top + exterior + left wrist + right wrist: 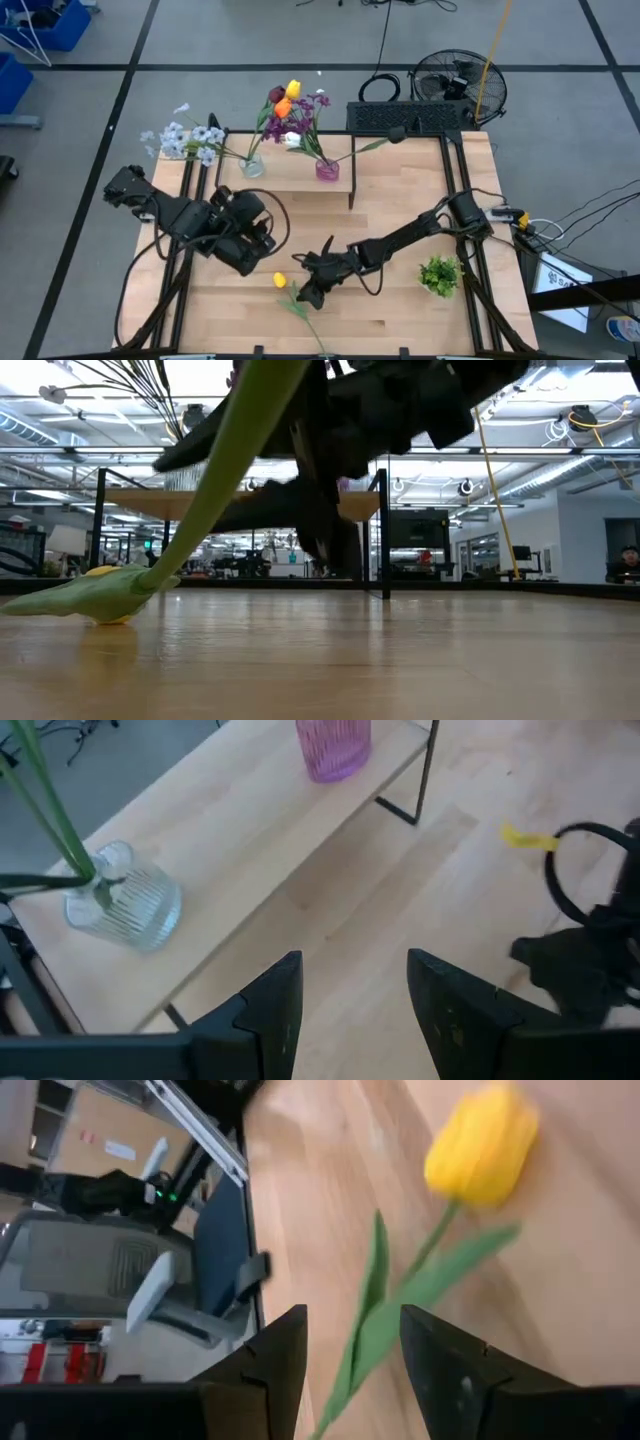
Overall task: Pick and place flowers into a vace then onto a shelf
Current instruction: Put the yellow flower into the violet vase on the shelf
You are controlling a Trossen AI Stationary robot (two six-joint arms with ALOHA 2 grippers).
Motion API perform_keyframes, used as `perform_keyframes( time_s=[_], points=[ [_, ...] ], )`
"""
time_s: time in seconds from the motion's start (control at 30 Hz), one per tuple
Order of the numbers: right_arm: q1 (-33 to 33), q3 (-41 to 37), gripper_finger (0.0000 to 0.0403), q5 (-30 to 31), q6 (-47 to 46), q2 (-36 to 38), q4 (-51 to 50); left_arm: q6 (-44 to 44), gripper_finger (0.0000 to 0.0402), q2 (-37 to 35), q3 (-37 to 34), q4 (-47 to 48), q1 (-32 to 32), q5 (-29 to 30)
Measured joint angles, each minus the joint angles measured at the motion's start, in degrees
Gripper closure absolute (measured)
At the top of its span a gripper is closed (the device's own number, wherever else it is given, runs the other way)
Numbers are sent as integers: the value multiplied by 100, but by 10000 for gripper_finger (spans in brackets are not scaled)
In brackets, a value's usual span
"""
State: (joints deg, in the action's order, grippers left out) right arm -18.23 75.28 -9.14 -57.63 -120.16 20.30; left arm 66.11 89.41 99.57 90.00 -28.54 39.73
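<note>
A yellow tulip (280, 281) lies on the table near its front edge; its head (105, 592) rests on the wood and its stem (225, 460) slants upward. My right gripper (310, 291) is open, low over the table, and the stem (360, 1335) runs between its two fingers without plainly touching either. My left gripper (262, 228) hangs open over the table in front of the shelf (290, 180), holding nothing. On the shelf stand a clear vase (125, 905) with orange, yellow and dark red flowers (283, 100) and a pale blue spray (185, 140), and a pink vase (333, 745) with purple flowers (312, 112).
A short leafy green tuft (439, 274) sits on the table at the right. The shelf's black legs (420, 780) stand on the tabletop. A fan (458, 85) and a black box (410, 117) are beyond the far edge. Bare wood lies between shelf and tulip.
</note>
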Motion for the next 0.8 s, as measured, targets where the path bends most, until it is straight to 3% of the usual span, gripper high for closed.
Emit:
perform_keyframes(
  time_s=[0.43, 0.8],
  points=[
    [-259, 18, 248, 153, -767, -556, 581, -760, 215, 2, 0, 2, 388, -110],
    [-266, 20, 248, 192, -769, -621, 745, -1251, 215, 2, 0, -1, 527, -110]
  ],
)
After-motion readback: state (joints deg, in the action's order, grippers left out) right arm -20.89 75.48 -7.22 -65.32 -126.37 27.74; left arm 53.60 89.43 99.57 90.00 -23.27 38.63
